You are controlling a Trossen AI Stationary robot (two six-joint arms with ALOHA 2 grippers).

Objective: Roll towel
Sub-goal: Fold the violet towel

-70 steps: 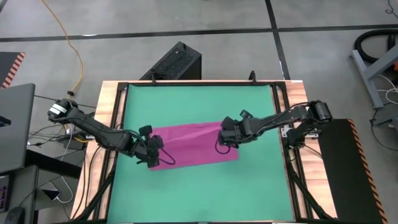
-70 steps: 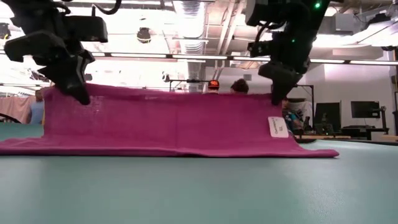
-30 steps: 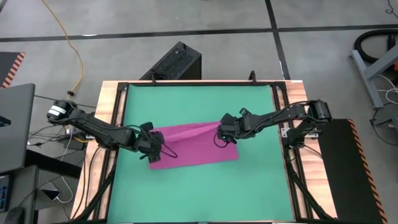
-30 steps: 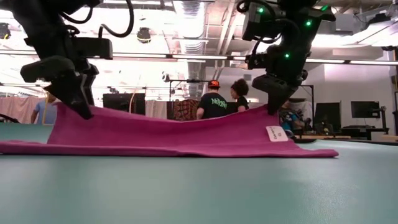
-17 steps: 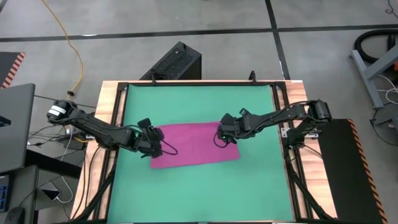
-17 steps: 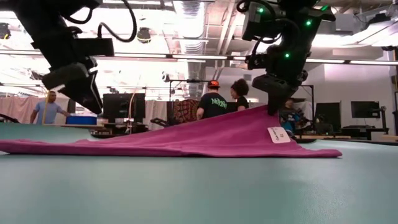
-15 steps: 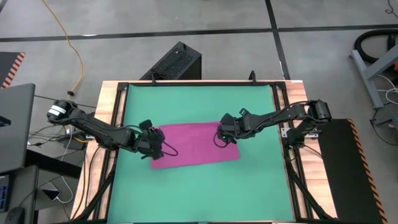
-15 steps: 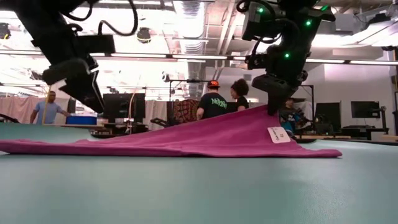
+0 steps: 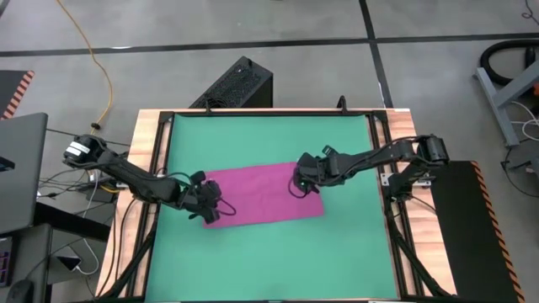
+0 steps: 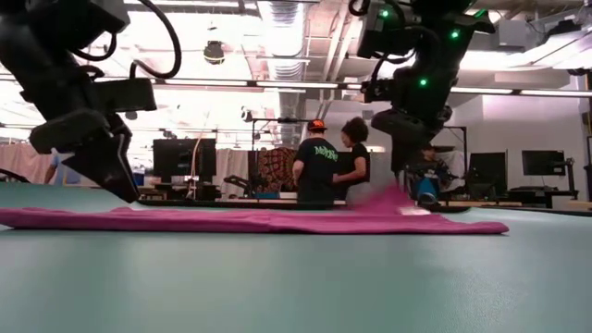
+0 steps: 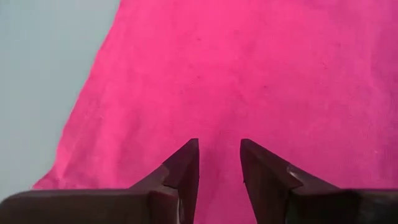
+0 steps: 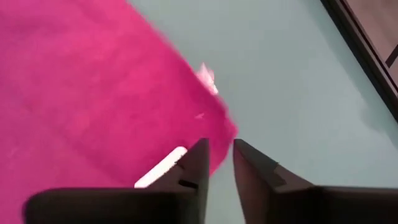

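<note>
High view: towel flat on green mat; left pincer, right pincer narrowly parted, empty, over opposite ends.

an open lab: monitors, ceiling ducts, people behind the rig
</note>
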